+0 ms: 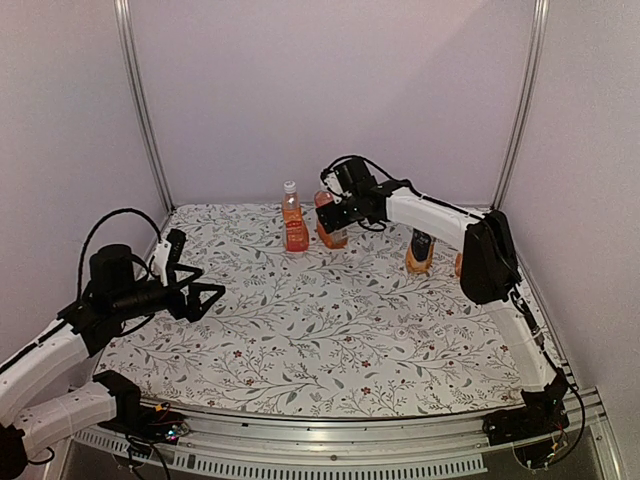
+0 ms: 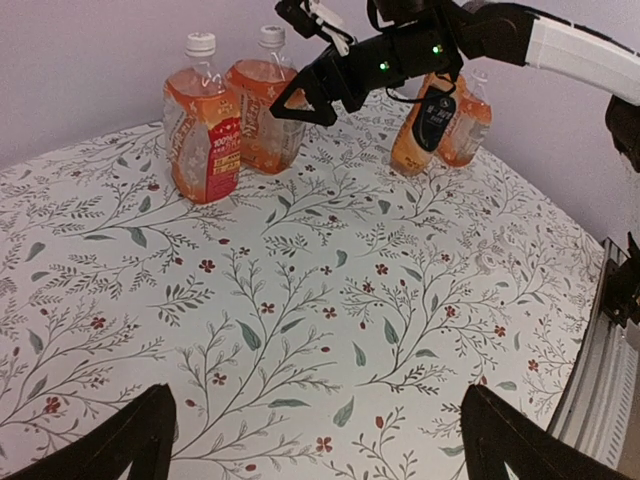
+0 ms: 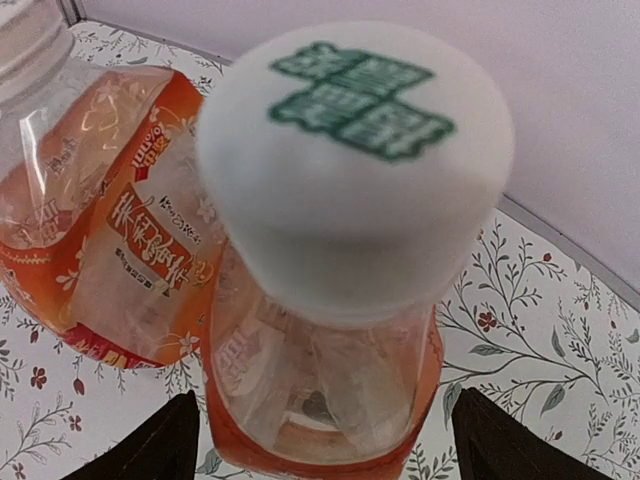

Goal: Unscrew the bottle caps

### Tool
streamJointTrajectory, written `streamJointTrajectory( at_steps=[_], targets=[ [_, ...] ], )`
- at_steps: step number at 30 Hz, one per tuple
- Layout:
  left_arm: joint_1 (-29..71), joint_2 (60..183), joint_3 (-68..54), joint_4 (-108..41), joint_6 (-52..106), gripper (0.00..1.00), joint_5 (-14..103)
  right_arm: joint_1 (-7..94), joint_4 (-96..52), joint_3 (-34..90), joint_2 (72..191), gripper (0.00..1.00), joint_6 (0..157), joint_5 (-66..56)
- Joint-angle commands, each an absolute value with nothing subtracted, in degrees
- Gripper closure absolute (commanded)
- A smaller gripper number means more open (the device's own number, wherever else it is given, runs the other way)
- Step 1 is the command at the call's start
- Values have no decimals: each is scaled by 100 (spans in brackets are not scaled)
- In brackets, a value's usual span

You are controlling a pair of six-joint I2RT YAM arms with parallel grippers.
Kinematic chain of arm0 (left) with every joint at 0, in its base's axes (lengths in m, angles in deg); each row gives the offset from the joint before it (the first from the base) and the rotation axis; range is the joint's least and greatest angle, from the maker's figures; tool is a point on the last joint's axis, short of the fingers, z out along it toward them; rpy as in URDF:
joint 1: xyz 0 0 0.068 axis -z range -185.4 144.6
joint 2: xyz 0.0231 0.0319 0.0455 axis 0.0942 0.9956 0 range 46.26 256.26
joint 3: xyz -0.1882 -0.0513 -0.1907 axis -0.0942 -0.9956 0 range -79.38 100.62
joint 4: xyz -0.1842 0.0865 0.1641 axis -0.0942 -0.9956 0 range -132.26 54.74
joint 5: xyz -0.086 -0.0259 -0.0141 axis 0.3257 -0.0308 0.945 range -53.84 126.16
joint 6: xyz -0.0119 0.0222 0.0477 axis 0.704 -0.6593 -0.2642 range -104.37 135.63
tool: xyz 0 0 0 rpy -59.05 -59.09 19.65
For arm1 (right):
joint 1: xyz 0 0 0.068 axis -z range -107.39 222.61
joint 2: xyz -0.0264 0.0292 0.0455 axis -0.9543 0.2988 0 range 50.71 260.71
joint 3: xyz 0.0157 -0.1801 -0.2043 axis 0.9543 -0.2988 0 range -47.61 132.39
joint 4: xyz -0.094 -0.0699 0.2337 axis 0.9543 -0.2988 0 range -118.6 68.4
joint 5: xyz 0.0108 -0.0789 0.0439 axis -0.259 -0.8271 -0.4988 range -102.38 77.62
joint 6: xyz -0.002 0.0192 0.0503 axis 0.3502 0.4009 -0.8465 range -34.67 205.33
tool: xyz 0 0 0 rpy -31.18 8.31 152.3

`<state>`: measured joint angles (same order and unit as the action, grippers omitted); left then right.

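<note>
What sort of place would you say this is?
Probably a robot test enclosure, not a home: plain white walls between aluminium posts, a floral-covered table with robot arms bolted to its near edge, and drink bottles.

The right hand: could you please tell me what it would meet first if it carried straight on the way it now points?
Most likely the white green-printed cap, which fills the right wrist view dead ahead of the open right hand; how near is unclear.

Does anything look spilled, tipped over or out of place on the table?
Nothing stands out. The four bottles stand upright at the far side, visible caps on, and no liquid shows on the floral table cover.
</note>
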<state>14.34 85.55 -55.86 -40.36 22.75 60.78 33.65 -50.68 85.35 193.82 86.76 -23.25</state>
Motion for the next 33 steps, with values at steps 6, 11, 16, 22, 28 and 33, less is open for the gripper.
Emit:
streamJointTrajectory(
  at_steps=[6, 11, 16, 22, 28, 33],
  targets=[
    [1334, 8610, -5418, -3942, 2211, 1, 6086, 3376, -4601, 8663, 19726, 30, 8777, -2267],
    [1310, 8515, -5484, -3986, 2205, 0, 6092, 3383, -4443, 8542, 19644, 43, 8805, -2266],
    [1297, 8461, -5529, -3966, 2215, 0, 6095, 3396, -4197, 8255, 19396, 57, 8805, -2280],
    [1304, 8408, -5550, -3987, 2205, 0, 6095, 3413, -4153, 7972, 19014, 64, 8861, -2318],
    [1302, 8377, -5503, -3992, 2120, 1, 6212, 3411, -3997, 7144, 17857, 66, 9059, -2051],
    [1300, 8387, -5269, -4046, 1698, 0, 6557, 3371, -3921, 6067, 16368, 69, 9292, -1032]
  ],
)
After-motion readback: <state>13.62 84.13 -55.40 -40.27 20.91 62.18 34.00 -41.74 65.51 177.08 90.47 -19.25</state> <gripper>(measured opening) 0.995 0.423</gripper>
